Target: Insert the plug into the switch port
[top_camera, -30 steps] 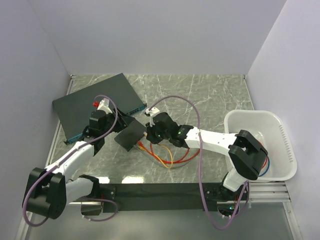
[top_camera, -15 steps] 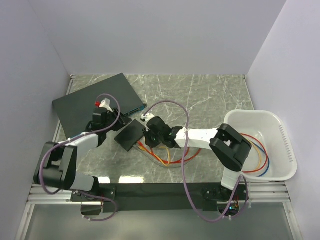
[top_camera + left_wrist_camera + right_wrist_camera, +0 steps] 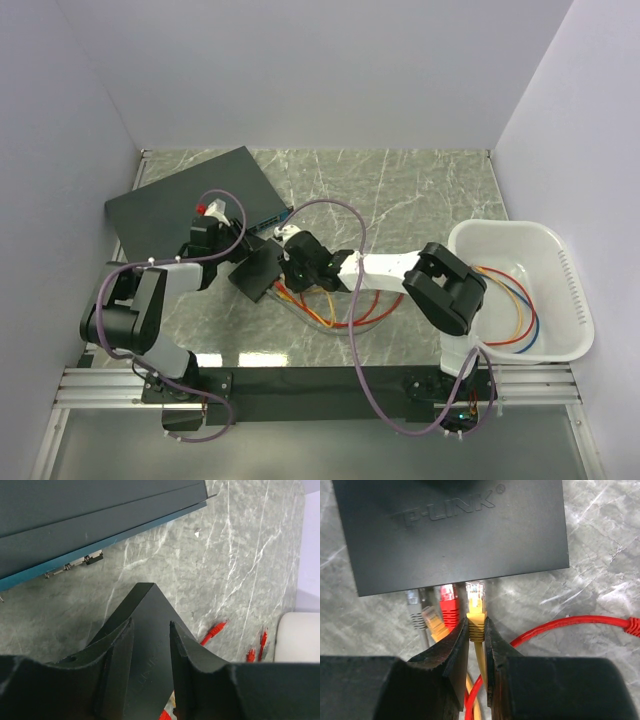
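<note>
A: On the right wrist camera, the right end effector [image 3: 476,629] pinches the yellow plug [image 3: 475,599], its tip at the TP-Link switch [image 3: 455,530] edge just ahead.
B: The left wrist camera shows the left end effector [image 3: 151,624] astride its corner; I can't tell if it grips.

Yellow plug [image 3: 476,611], clear tip, nipped in my right gripper [image 3: 476,626], pointing 12 o'clock. Tip meets 6 o'clock edge of switch box [image 3: 450,525]: flat, matte-black, TP-LINK lettering.

Red plug [image 3: 449,599] crowds yellow plug [image 3: 476,606] leftward; tabletop [image 3: 535,597] rightward holds a red cable.
</note>
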`<action>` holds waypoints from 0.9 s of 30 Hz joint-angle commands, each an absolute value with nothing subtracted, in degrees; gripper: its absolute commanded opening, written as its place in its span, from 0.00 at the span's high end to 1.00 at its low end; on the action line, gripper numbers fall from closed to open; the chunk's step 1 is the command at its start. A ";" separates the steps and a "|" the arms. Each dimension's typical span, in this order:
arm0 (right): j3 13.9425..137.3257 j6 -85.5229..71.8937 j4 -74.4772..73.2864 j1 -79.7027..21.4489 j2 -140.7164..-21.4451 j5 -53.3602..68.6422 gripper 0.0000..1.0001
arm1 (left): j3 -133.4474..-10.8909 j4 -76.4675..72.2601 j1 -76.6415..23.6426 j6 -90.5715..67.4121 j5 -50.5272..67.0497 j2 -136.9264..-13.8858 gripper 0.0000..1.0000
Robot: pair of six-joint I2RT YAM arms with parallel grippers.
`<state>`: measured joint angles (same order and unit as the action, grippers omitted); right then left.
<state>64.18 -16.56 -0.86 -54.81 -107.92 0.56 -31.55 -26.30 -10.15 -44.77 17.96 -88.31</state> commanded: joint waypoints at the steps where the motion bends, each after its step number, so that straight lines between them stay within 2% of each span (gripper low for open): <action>1: 66.71 -15.91 -1.14 -55.28 -109.25 -2.28 1.00 | -33.49 -29.27 -9.84 -43.07 19.07 -89.12 0.60; 27: 71.37 -15.20 -2.64 -55.28 -111.36 -2.29 1.00 | -30.68 -35.15 -9.84 -43.59 21.27 -97.03 0.64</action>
<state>68.05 -15.49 -5.21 -54.89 -110.63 -1.89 -32.56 -35.83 -10.04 -44.25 21.23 -95.48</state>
